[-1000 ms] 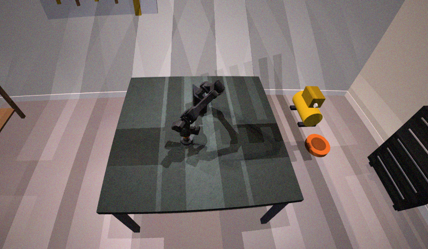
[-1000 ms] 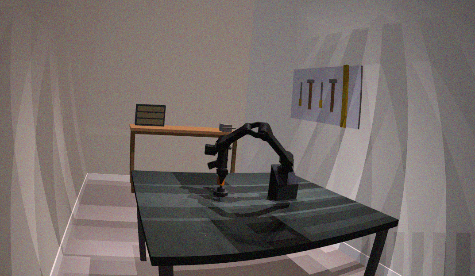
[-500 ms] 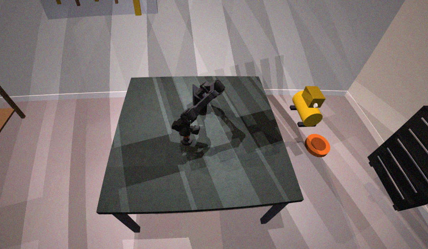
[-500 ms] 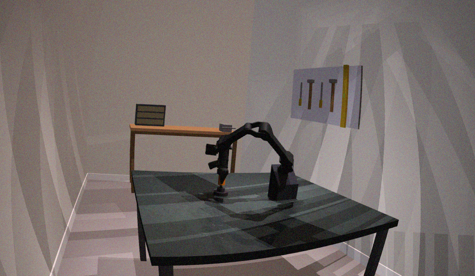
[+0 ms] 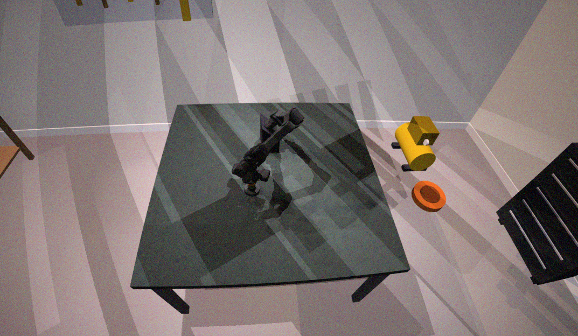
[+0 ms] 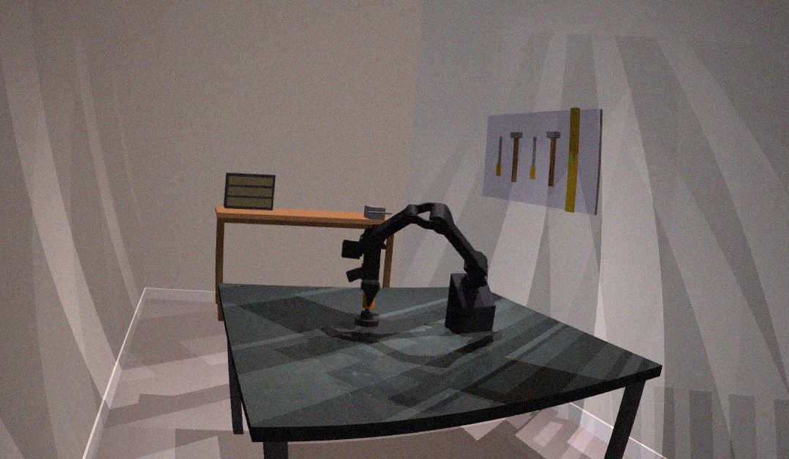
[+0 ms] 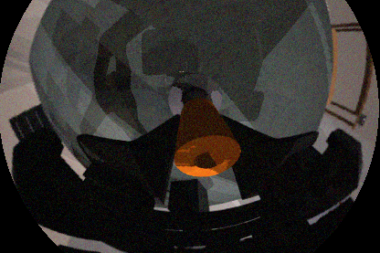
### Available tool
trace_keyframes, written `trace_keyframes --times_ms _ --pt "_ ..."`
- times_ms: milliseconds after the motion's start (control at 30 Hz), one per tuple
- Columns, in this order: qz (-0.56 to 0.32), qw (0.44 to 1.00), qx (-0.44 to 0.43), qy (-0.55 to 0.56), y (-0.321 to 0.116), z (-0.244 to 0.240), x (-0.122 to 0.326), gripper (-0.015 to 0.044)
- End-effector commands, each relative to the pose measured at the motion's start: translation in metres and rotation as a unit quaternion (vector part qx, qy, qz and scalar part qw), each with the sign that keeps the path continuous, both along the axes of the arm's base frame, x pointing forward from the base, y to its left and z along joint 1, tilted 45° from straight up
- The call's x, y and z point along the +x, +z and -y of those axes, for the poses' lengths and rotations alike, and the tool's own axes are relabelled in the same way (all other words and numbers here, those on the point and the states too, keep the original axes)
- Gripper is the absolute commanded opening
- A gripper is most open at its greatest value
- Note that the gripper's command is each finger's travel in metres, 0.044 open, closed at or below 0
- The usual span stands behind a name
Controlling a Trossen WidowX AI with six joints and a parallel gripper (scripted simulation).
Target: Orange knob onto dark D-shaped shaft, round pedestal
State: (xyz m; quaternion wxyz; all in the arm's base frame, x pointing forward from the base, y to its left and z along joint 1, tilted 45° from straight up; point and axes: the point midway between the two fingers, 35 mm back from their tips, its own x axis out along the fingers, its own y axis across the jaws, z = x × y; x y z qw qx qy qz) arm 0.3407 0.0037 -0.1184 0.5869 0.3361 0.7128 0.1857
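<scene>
The orange knob [image 7: 205,132] [image 6: 365,300] [image 5: 251,184] is held upright between the fingers of my gripper [image 7: 199,118] [image 6: 368,296] [image 5: 249,180], which is shut on it. It stands right over the round dark pedestal [image 6: 366,321] [image 5: 252,191] [image 7: 194,91] near the middle of the table. In the exterior view the knob's lower end sits just above the pedestal, at the place of the shaft. The shaft itself is hidden by the knob. I cannot tell how far down the knob sits.
The arm's base [image 6: 468,307] [image 5: 269,133] stands on the dark table [image 5: 224,258] [image 6: 385,393] behind and right of the pedestal. Off the table are a yellow cylinder [image 5: 413,146], an orange dish [image 5: 428,196], a black crate [image 5: 549,217] and a wooden bench [image 6: 294,215].
</scene>
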Motion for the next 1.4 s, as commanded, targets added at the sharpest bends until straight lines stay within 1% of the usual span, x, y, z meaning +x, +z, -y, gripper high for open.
trace_keyframes --times_ms 0,300,567,1367 --pt "-0.001 1.0 0.0 -0.001 -0.0004 -0.0004 0.0011 0.0" --pt "-0.004 1.0 0.0 -0.004 0.0035 0.0028 0.004 0.0" --pt "-0.073 0.994 -0.009 -0.076 0.0019 0.0011 0.0084 0.0" --pt "-0.073 0.994 -0.009 -0.076 0.0014 0.0003 0.0018 0.0"
